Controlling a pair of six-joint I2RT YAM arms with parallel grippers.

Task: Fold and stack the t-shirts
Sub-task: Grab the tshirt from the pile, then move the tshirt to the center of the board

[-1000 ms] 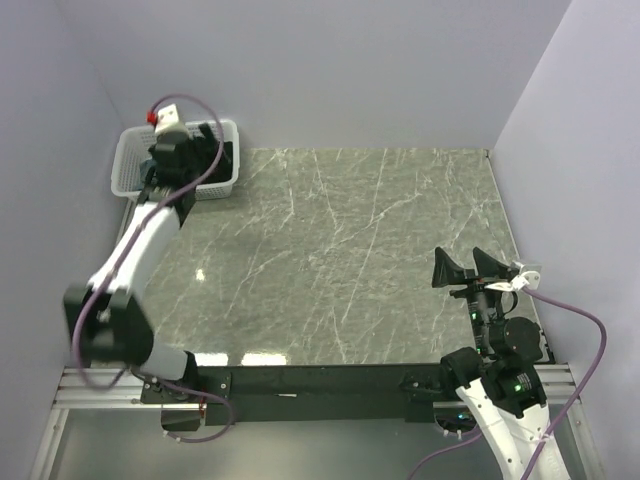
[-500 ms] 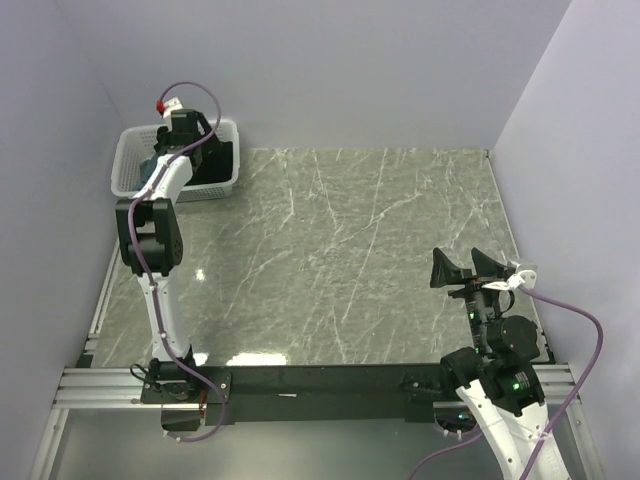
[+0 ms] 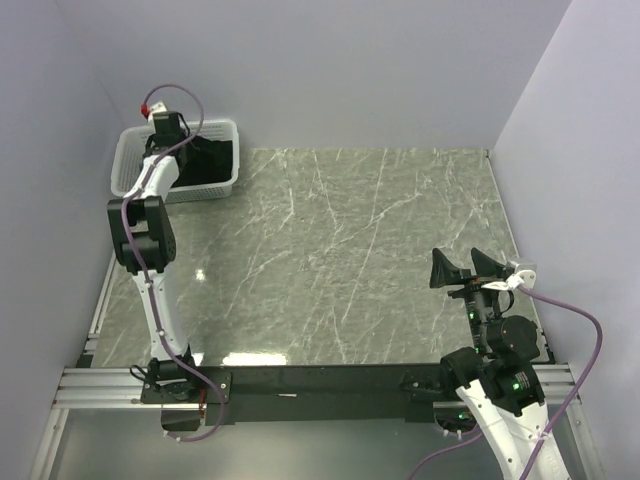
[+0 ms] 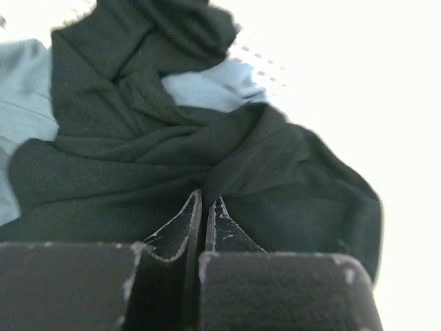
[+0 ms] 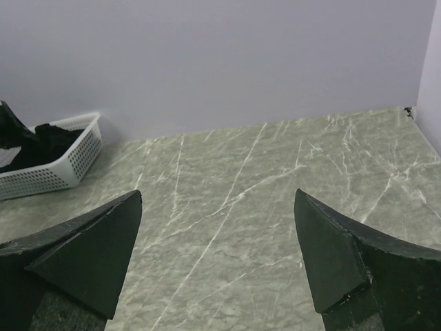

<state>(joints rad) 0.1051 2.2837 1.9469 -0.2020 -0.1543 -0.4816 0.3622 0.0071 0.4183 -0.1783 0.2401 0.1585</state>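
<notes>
Two claws differ: the left claw, down in the white basket, is closed tight, its tips pinching a fold of the black t-shirt, blue-grey t-shirts bunched just beyond them, while the right claw gapes wide above the worktop.
</notes>
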